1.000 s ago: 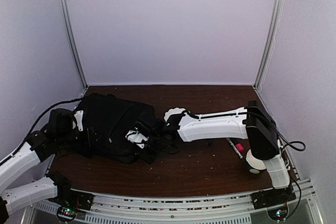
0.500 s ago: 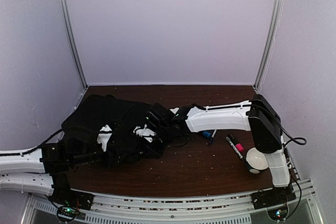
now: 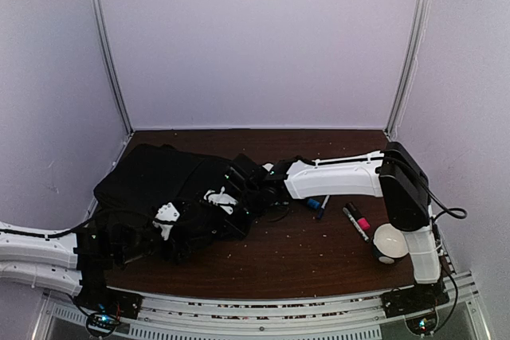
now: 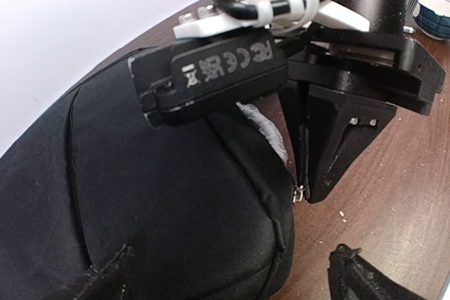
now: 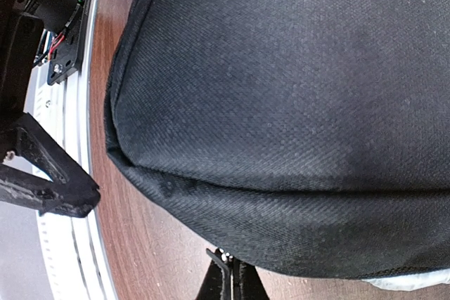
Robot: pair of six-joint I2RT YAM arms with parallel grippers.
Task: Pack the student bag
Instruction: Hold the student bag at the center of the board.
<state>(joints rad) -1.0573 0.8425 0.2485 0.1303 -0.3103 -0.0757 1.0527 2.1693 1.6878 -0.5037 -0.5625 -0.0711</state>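
Observation:
The student bag, a big black fabric backpack, lies flat on the left half of the brown table. My right gripper is shut on a small metal zip pull at the bag's edge. The left wrist view shows the same pull pinched between the right gripper's black fingers. My left gripper is wide open, one finger on each side of the bag's rounded corner, gripping nothing. In the top view it sits at the bag's near edge.
Right of the bag lie a blue pen and a black marker with a pink band. A white round cup stands by the right arm's base. Crumbs dot the table. Walls close in on three sides.
My left gripper has moved from the bag's left side to its near edge. The right gripper, still shut, has moved slightly toward the back right, and the bag has spread out.

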